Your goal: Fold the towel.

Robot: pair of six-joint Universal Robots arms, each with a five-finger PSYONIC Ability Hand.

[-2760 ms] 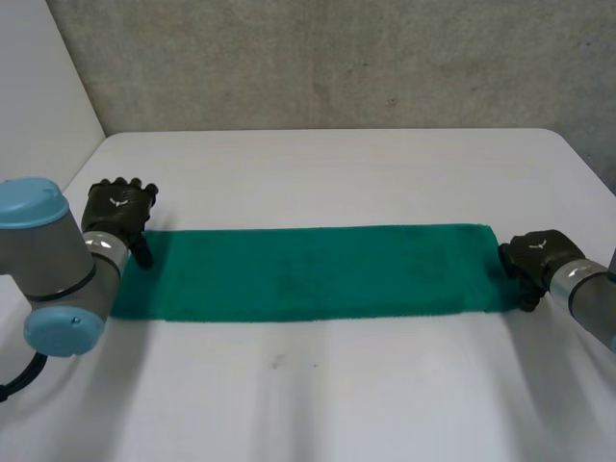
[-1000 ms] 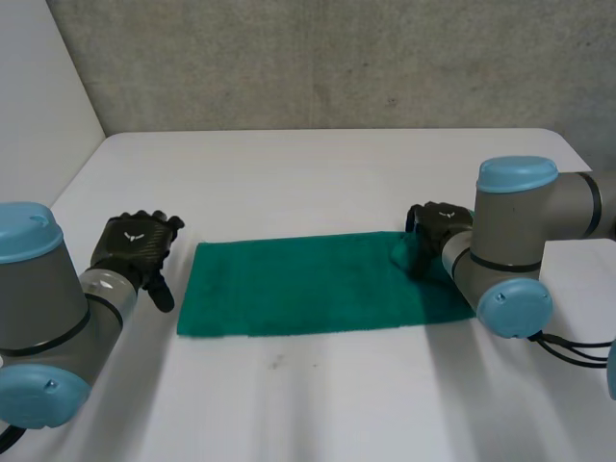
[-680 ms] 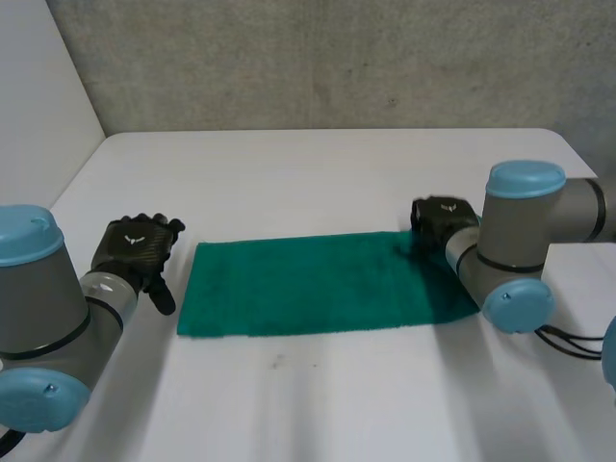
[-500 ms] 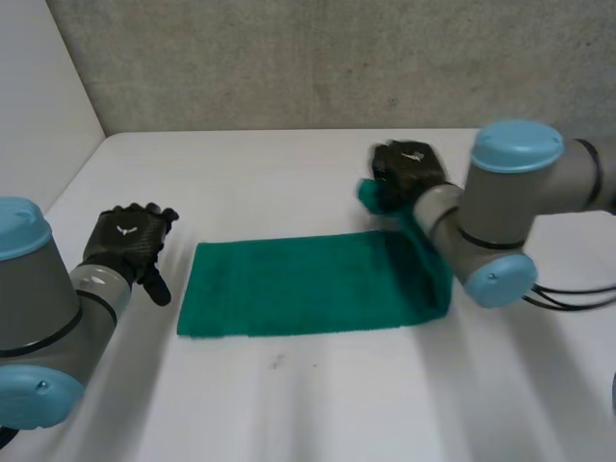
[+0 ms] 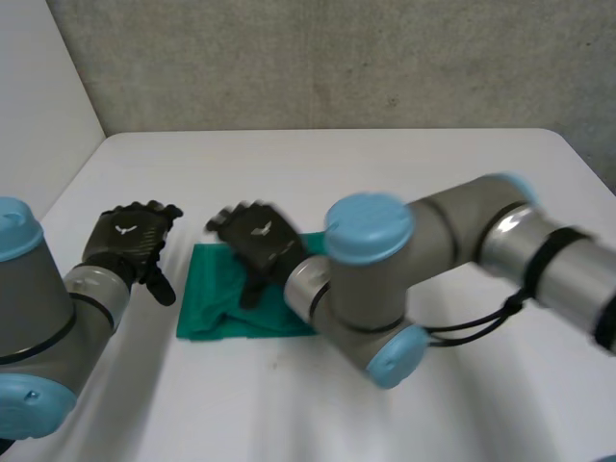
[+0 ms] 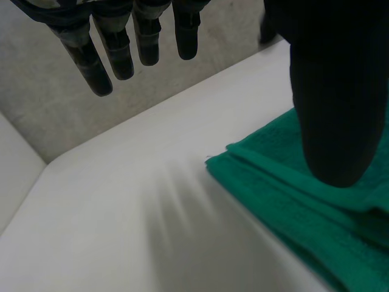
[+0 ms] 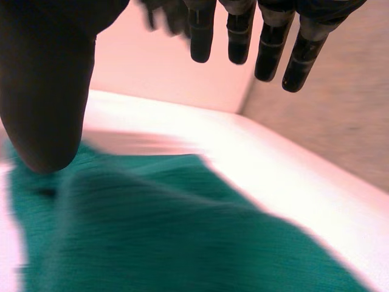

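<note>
no readable text, white emblem on left robot hand [image 5: 130, 243], right robot hand [image 5: 258, 241]

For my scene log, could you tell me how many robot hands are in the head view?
2: the left robot hand above the table beside the towel, the right robot hand over it.

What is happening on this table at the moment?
A two-armed robot is folding a green towel on a white table. Its right arm reaches across, and the right hand is over the towel with straight fingers, gripping nothing. The towel lies doubled over: the left wrist view shows layers at its corner, and the top looks rumpled. The left hand is open beside the towel's edge.
</note>
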